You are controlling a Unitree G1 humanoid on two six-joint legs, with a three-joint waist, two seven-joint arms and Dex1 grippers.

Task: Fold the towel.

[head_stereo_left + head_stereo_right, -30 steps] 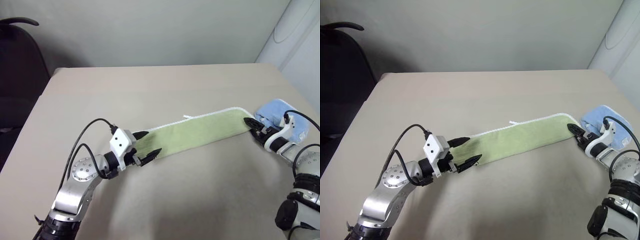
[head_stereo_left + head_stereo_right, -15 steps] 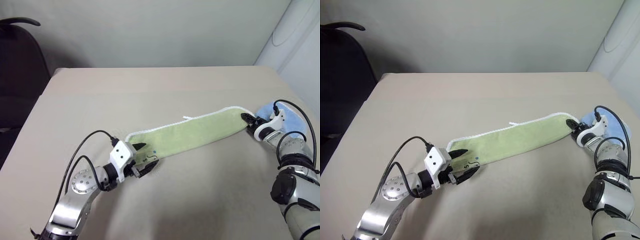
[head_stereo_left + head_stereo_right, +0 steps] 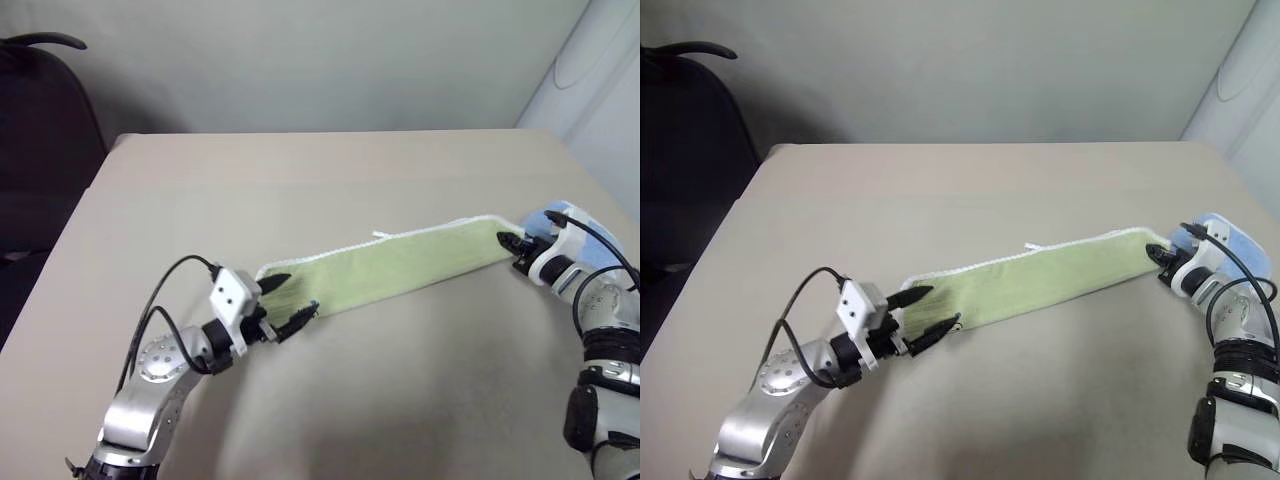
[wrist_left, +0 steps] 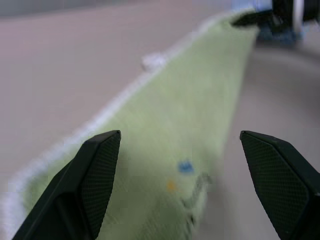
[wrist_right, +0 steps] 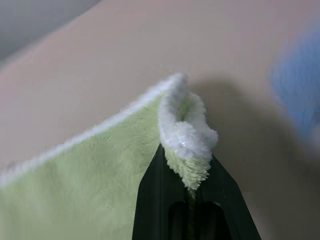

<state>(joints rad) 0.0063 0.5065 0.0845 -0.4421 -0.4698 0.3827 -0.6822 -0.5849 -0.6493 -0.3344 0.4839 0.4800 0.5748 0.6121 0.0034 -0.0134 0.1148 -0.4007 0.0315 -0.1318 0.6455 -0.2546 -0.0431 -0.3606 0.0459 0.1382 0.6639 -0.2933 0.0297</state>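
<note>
No readable text anywhere, small embroidered mark on the towel (image 4: 192, 165) too blurred to make out

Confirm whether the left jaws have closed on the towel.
No: the left gripper stands wide open over the towel, both fingers apart.

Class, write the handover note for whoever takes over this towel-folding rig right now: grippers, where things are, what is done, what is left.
Right gripper: shut on the towel, pinching its right end.
Left gripper: open, its fingers on either side of the towel's left end, not gripping.
Towel: a long green strip lying across the table, already narrowed lengthwise. A folded blue towel lies just behind the right gripper.
Left: close the left gripper on its end, then probably bring one end over to the other.
</note>
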